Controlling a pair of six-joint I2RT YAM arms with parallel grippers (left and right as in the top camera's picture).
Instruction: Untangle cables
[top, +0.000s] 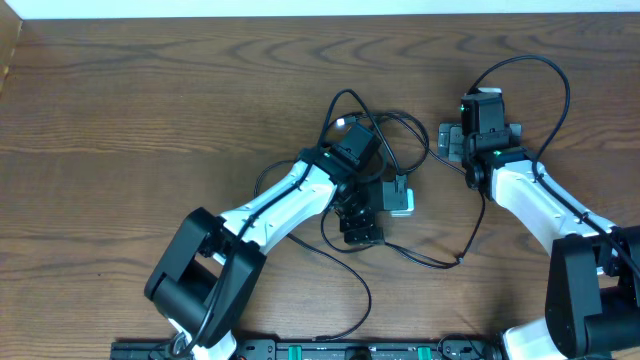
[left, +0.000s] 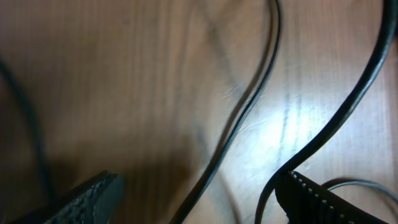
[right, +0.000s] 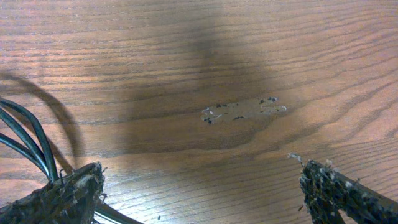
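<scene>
Clearly the left tool (top: 362, 232) is nearer: the cables (top: 385, 140) lie knotted mid-desk (top: 150, 90), directly under it, one black strand (left: 239, 118) running lengthwise between its parted fingers. The right tool (top: 452, 142), spread wide and empty, stands beside the tangle's right edge.

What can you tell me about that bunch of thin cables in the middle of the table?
The cables are thin, flexible cords, mostly black, looped loosely over one another on the wooden table. They look rubbery and smooth. A small whitish block lies among them. One strand trails toward the near edge. The left hand hangs open right above the heap; from its own camera, two black strands run across the wood between its fingers, not gripped.
</scene>
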